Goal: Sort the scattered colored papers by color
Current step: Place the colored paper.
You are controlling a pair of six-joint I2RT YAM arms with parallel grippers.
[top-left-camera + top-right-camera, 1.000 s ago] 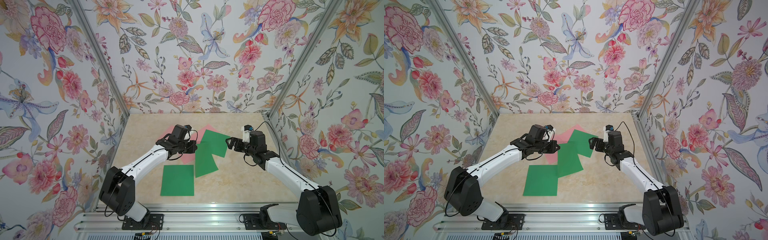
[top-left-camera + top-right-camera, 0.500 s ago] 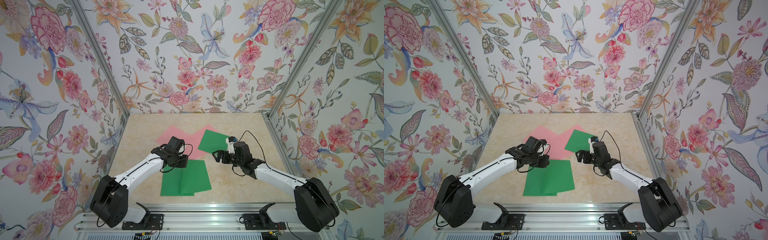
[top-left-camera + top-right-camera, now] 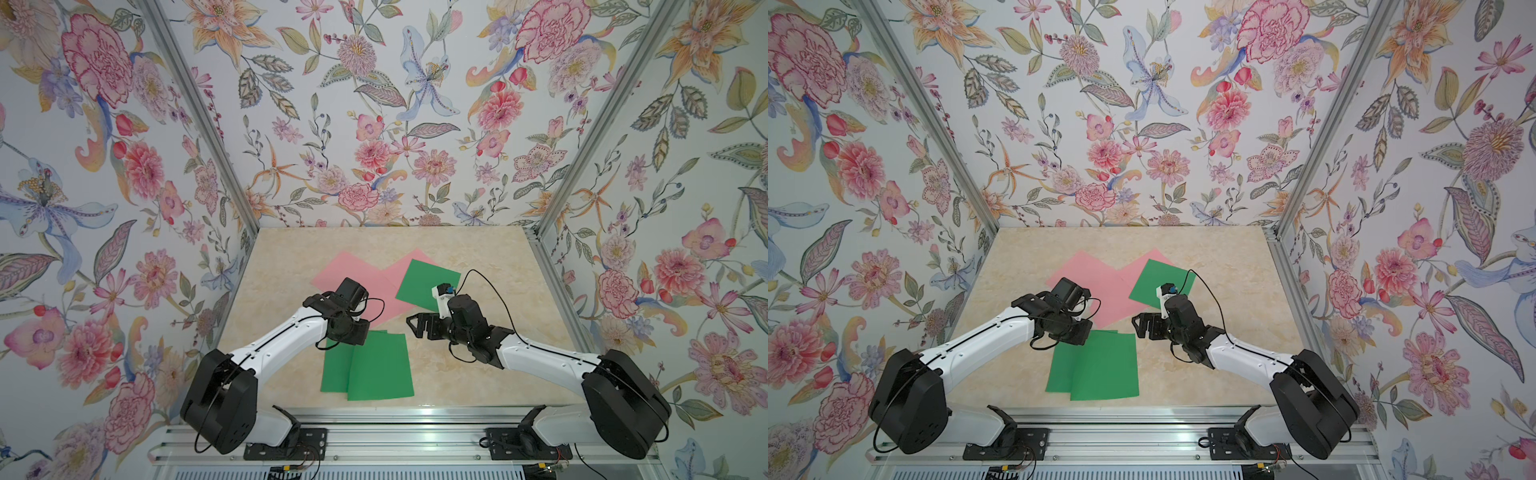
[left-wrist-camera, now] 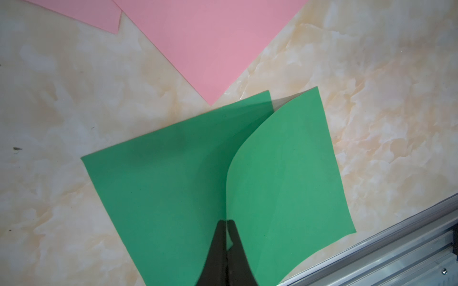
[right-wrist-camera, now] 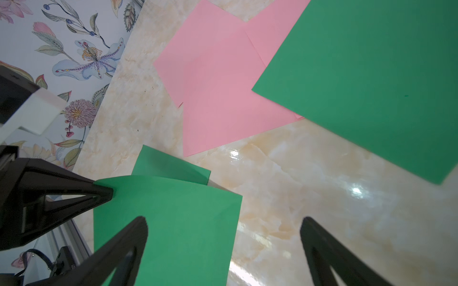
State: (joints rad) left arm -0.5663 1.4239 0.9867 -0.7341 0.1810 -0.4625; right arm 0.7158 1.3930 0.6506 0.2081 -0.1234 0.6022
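Note:
Two green papers overlap near the table's front. The lower green paper (image 3: pixel 334 370) (image 4: pixel 161 173) lies flat. The upper green paper (image 3: pixel 380 365) (image 4: pixel 285 173) (image 5: pixel 168 222) curls up at one edge, where my left gripper (image 3: pixel 360 332) (image 4: pixel 226 221) is shut on it. My right gripper (image 3: pixel 415 328) (image 5: pixel 224 222) hangs open just right of that pair, holding nothing. A third green paper (image 3: pixel 424 282) (image 5: pixel 359 86) lies farther back, over overlapping pink papers (image 3: pixel 347 270) (image 5: pixel 218 86).
The marble table (image 3: pixel 478 374) is closed in by flowered walls at the left, back and right. An aluminium rail (image 3: pixel 415 411) runs along the front edge, close to the green pair. The right arm's cable (image 3: pixel 490 282) loops above the far green paper.
My left gripper has pulled a green paper from the far middle pile toward the front, onto the green one lying there. The right gripper has come forward and toward the centre, staying open.

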